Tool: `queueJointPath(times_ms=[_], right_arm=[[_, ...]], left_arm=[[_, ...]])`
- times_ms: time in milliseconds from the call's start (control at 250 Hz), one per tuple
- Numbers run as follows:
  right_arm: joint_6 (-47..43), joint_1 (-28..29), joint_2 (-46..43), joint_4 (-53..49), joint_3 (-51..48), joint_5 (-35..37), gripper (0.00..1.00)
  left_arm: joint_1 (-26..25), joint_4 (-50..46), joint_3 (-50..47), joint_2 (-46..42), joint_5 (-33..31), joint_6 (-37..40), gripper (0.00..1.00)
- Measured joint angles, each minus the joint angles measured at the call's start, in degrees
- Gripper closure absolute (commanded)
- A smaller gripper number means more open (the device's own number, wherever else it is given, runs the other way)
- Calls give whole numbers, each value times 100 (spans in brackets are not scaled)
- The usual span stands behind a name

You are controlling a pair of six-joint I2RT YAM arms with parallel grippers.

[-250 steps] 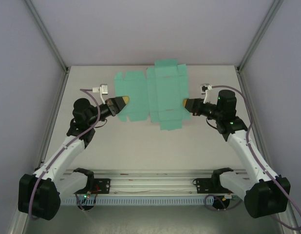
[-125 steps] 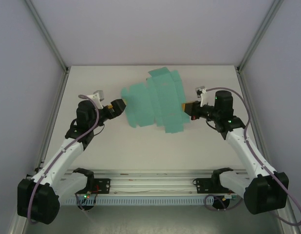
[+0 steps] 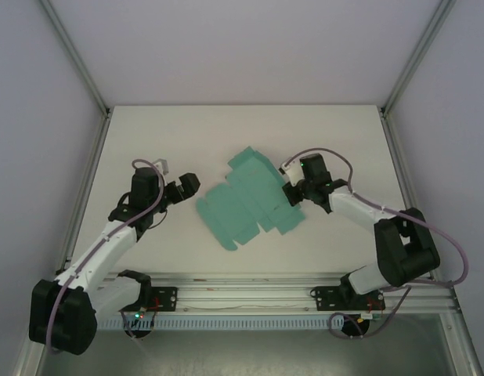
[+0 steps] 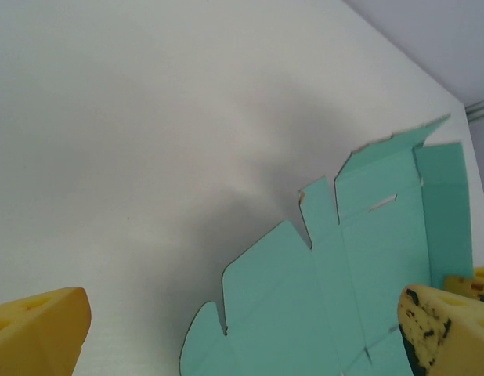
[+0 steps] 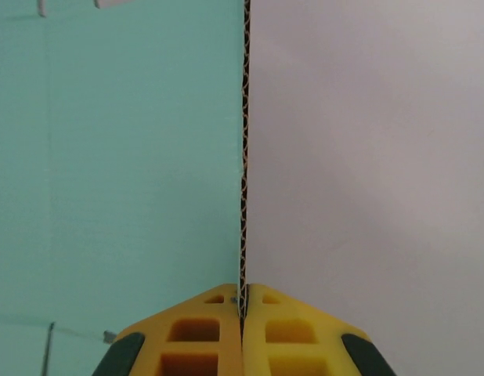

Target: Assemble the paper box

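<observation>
The paper box (image 3: 250, 202) is a flat teal-green die-cut sheet lying skewed in the middle of the white table. My right gripper (image 3: 294, 194) is shut on its right edge. In the right wrist view the yellow fingers (image 5: 203, 329) pinch the thin card edge (image 5: 243, 157), with the paper box (image 5: 117, 157) spreading to the left. My left gripper (image 3: 189, 185) stands open just left of the sheet, apart from it. In the left wrist view its gripper (image 4: 242, 337) has one yellow fingertip (image 4: 38, 333) at each bottom corner, and the paper box (image 4: 367, 266) lies ahead between them.
The white table (image 3: 148, 141) is bounded by grey walls and slanted aluminium posts (image 3: 77, 63) at the back corners. A metal rail (image 3: 242, 294) with the arm bases runs along the near edge. Bare table surface lies behind and in front of the sheet.
My left gripper opened, let go of the sheet's left side and drew back slightly. My right gripper closed on the right edge and dragged the sheet nearer and leftward, turning it.
</observation>
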Motion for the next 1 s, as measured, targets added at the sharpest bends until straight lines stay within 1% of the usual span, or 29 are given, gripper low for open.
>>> queueJointPath(times_ms=[80,204,272,356,476,580,744,827,999], right_arm=[[-503,205,-37,638,-118,289,100],[-1513,551,-136,1650,-621,560,100],[-2146,750,-129,1943,-828,752,100],[-2988,968,2,2218,-905,1154,100],[-4041,1071,385,2959,-916,1749,100],[-4784,1071,682,3613,-938,1956,100],[-5274,1119,769,3877,-868,1906,100],[-5375,1156,734,3928,-872,1821,100],[-5209,1200,400,3792,-872,1803,100]], left_arm=[[-4,140,2,232,179,0,0],[-35,173,179,660,332,4,0],[-70,166,442,931,356,48,0],[-98,155,885,1266,374,181,0],[-116,157,1456,1652,350,389,0],[-133,146,1838,2063,345,553,0],[-330,7,2365,2806,328,815,0],[-490,-186,2662,3145,170,973,0],[-710,-439,2975,3541,-85,1182,0]])
